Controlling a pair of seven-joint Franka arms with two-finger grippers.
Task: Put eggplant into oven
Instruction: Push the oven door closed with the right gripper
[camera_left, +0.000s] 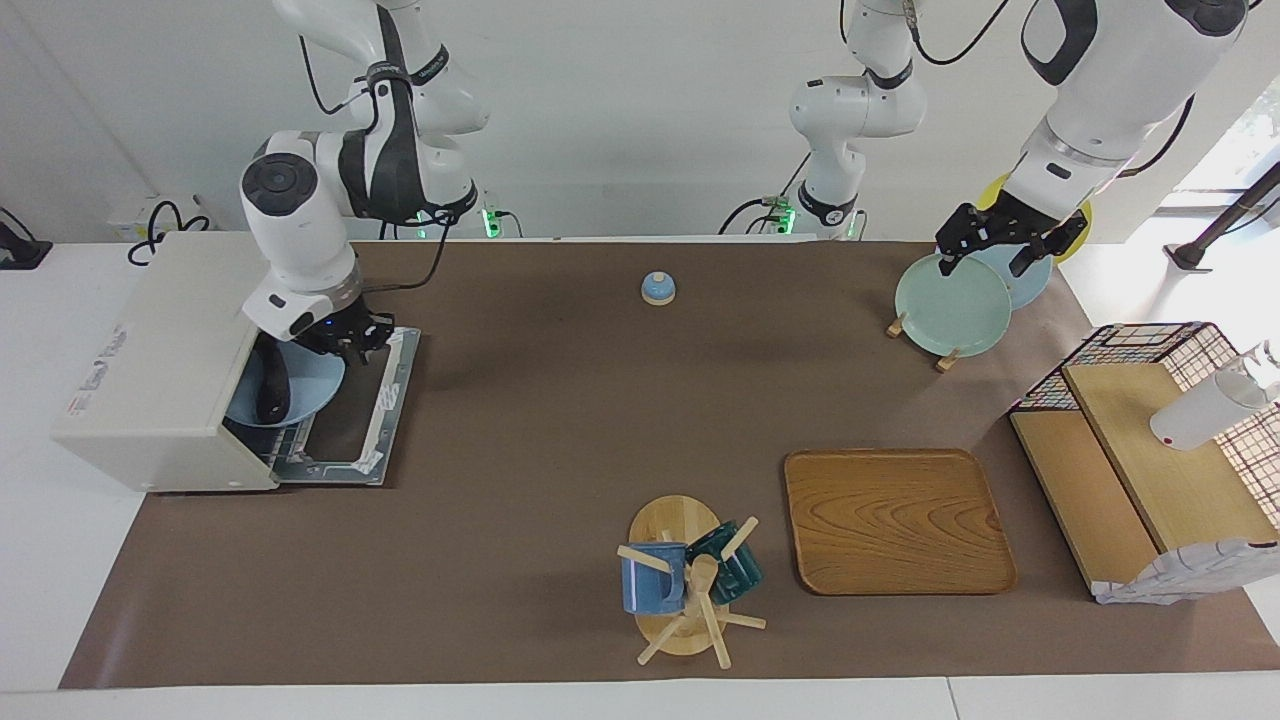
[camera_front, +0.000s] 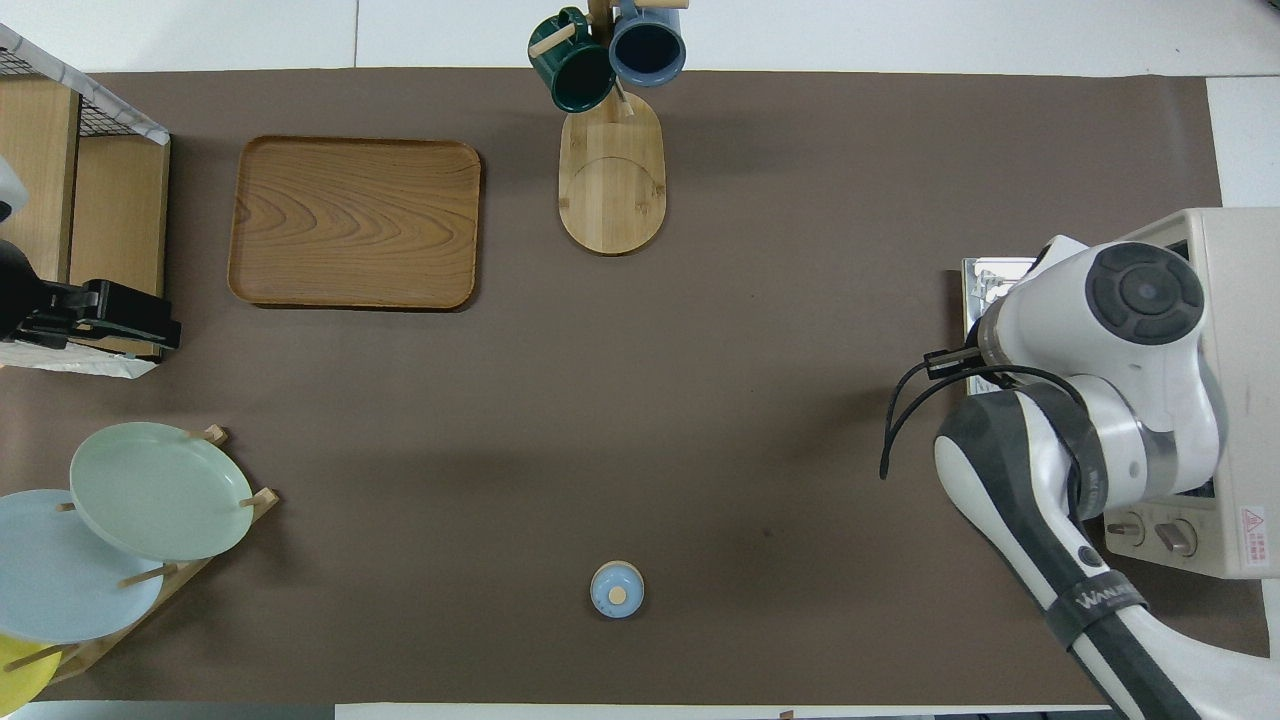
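Note:
The cream-white oven (camera_left: 150, 360) stands at the right arm's end of the table with its door (camera_left: 385, 400) dropped open. In its mouth lies a light blue plate (camera_left: 305, 385), and the dark eggplant (camera_left: 267, 385) rests on that plate, free of any grip. My right gripper (camera_left: 345, 335) hangs shut over the open door just in front of the oven's mouth, holding nothing. In the overhead view the right arm covers the oven's (camera_front: 1240, 300) mouth and hides the eggplant. My left gripper (camera_left: 985, 262) waits open beside the plate rack, and its tips (camera_front: 160, 330) show in the overhead view.
A plate rack with a green plate (camera_left: 950, 305) stands at the left arm's end. A blue bell (camera_left: 657, 288) sits near the robots. A wooden tray (camera_left: 895, 520), a mug tree (camera_left: 690, 580) and a wire shelf (camera_left: 1150, 450) lie farther out.

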